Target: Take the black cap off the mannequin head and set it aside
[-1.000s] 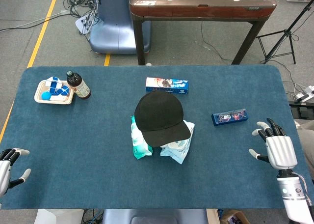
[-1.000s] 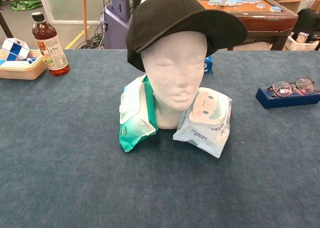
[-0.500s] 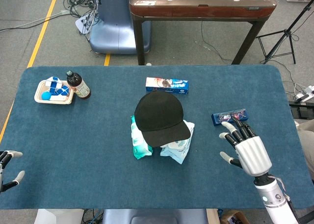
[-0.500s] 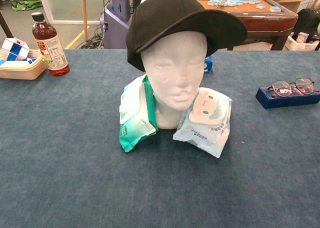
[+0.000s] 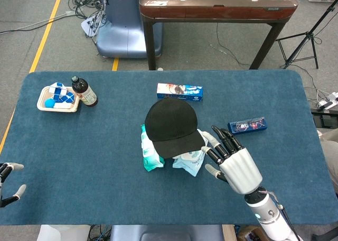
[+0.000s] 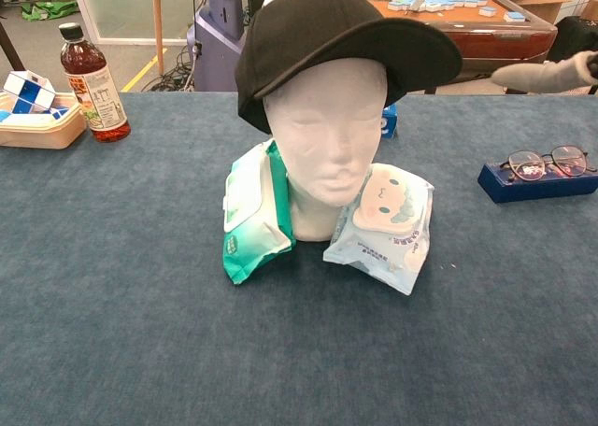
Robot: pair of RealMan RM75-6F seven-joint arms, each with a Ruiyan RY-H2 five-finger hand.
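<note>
Left hand [image 5: 6, 178] cut off at frame edge

On your blue bench [image 5: 95, 146], a brown bottle [image 6: 92, 72] is standing beside a tray [image 5: 45, 104] of blue-and-white pieces. Two wipe packs [image 6: 250, 211] are leaning near the middle, glasses [image 6: 547, 162] are resting on a dark case [image 6: 533, 182], and a blue box [image 5: 179, 92] is lying behind.
</note>
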